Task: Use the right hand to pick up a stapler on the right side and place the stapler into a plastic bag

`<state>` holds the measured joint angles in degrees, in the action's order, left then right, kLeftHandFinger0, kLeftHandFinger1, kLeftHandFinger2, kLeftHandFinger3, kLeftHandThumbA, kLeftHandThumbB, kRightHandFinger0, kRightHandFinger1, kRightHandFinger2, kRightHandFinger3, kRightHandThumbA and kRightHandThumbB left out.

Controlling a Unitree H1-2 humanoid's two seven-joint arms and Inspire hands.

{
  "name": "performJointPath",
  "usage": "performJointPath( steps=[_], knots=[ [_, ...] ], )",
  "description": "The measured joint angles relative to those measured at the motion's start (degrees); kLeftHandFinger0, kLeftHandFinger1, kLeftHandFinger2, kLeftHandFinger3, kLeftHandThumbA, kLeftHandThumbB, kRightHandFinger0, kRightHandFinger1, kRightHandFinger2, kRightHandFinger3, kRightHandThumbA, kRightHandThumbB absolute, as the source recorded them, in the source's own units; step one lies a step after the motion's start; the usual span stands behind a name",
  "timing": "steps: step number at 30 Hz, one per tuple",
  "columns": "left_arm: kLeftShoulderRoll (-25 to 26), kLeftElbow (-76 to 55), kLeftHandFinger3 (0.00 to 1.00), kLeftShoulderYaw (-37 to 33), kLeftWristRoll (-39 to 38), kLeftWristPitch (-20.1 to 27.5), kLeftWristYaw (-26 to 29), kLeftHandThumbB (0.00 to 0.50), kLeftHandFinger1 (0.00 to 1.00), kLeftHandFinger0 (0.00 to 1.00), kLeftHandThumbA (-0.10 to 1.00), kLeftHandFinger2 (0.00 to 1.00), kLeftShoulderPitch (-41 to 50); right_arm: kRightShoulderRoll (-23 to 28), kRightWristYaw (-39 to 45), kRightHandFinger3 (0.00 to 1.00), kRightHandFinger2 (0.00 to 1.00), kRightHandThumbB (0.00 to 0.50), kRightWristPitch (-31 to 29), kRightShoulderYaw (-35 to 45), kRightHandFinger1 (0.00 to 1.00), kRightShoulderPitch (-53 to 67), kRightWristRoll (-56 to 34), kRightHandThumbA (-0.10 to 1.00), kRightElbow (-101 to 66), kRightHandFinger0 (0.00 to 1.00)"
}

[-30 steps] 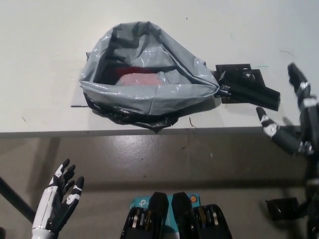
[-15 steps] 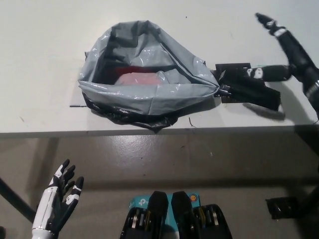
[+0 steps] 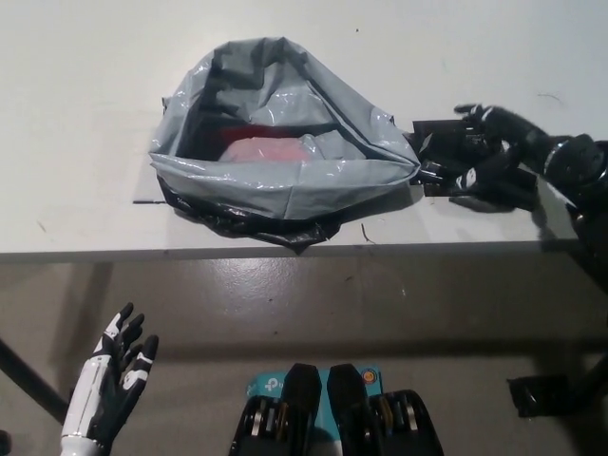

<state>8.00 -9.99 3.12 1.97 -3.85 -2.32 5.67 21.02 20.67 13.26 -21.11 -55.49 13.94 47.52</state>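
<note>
Black on black in the head view: stapler (image 3: 432, 173) flat on the worktop (image 3: 95, 95), just right of the grey plastic bag (image 3: 285, 180), right hand (image 3: 508, 161) draped over it; clamped or merely resting, cannot tell. White left hand (image 3: 114, 380) low at left, fingers apart, empty. Likely risks: shallow hold letting the stapler slip near the worktop edge; slumped bag rim snagging it, dragging the bag.

The black right hand (image 3: 499, 157) lies over the stapler (image 3: 437, 139) near the table's (image 3: 76, 95) front edge, just beside the plastic bag (image 3: 285, 185) (white left hand (image 3: 119, 366) hangs below, fingers apart).
</note>
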Motion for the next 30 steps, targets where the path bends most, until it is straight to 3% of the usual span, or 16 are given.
performJointPath(
  steps=[3,9,10,11,13,14,15,16,17,18,19,22,30],
  knots=[
    [0.0,0.0,1.00,0.0,0.0,0.1,-0.1,0.000,1.00,1.00,0.72,1.00,0.8,-0.6,0.7,1.00,1.00,0.376,-0.1,-0.6,1.00,0.1,0.6,0.93,1.7,1.00],
    [0.0,-0.1,1.00,0.0,-0.3,0.0,-0.5,0.000,1.00,1.00,0.67,1.00,1.1,-0.9,0.8,1.00,1.00,0.387,-1.6,-0.2,1.00,-0.2,0.8,0.85,5.4,1.00],
    [0.0,-0.1,1.00,0.0,-0.4,0.0,-0.5,0.000,1.00,1.00,0.67,1.00,1.1,-1.0,0.8,1.00,1.00,0.374,-1.8,-0.1,1.00,-0.3,0.8,0.86,5.6,1.00],
    [0.0,-0.1,1.00,0.0,-0.4,0.0,-0.6,0.000,1.00,1.00,0.67,1.00,1.1,-1.0,0.8,1.00,1.00,0.342,-2.0,-0.1,1.00,-0.3,0.8,0.82,5.8,1.00],
    [0.0,-0.1,1.00,0.0,-0.4,0.0,-0.6,0.000,1.00,1.00,0.69,1.00,1.1,-1.0,0.8,1.00,1.00,0.325,-2.5,-0.1,1.00,-0.3,0.9,0.73,5.9,1.00],
    [0.0,-0.1,1.00,0.0,-0.3,0.1,-0.6,0.000,1.00,1.00,0.69,1.00,1.1,-1.0,0.4,0.95,0.89,0.262,-2.9,-0.1,0.92,-0.3,1.1,0.65,6.0,0.95],
    [0.0,-0.1,1.00,0.0,-0.3,0.0,-0.7,0.000,1.00,1.00,0.69,1.00,1.1,-1.0,0.2,0.59,0.56,0.240,-3.0,-0.2,0.47,-0.3,1.2,0.49,6.0,0.52],
    [0.0,-0.1,1.00,0.0,-0.2,0.1,-0.7,0.000,1.00,1.00,0.69,1.00,1.1,-1.1,-1.0,0.54,0.53,0.226,-3.5,-0.2,0.40,-0.2,1.8,0.43,6.4,0.30],
    [0.0,-0.1,1.00,0.0,-0.2,0.1,-0.7,0.000,1.00,1.00,0.69,1.00,1.1,-1.4,-2.4,0.37,0.34,0.216,-4.2,-0.2,0.25,-0.2,2.3,0.37,7.0,0.12],
    [0.0,-0.1,1.00,0.0,-0.2,0.1,-0.7,0.000,1.00,1.00,0.70,1.00,1.0,-1.6,-4.0,0.36,0.35,0.199,-5.0,0.0,0.15,-0.2,2.7,0.21,7.5,0.00],
    [0.0,-0.1,1.00,0.0,-0.2,0.1,-0.7,0.000,1.00,1.00,0.70,1.00,1.0,-1.7,-5.0,0.54,0.53,0.169,-5.5,0.1,0.30,-0.1,2.9,0.18,7.8,0.04],
    [0.0,-0.1,1.00,0.0,-0.1,0.1,-0.7,0.000,1.00,1.00,0.70,1.00,1.0,-1.8,-8.5,0.72,0.69,0.147,-7.0,0.4,0.46,0.1,3.5,0.21,8.4,0.14],
    [0.0,-0.1,1.00,-0.1,0.2,0.1,-0.7,0.000,1.00,1.00,0.64,1.00,0.4,-3.1,-17.1,0.71,0.67,0.146,-10.5,1.7,0.46,1.7,5.0,0.23,9.6,0.17]
  ],
)
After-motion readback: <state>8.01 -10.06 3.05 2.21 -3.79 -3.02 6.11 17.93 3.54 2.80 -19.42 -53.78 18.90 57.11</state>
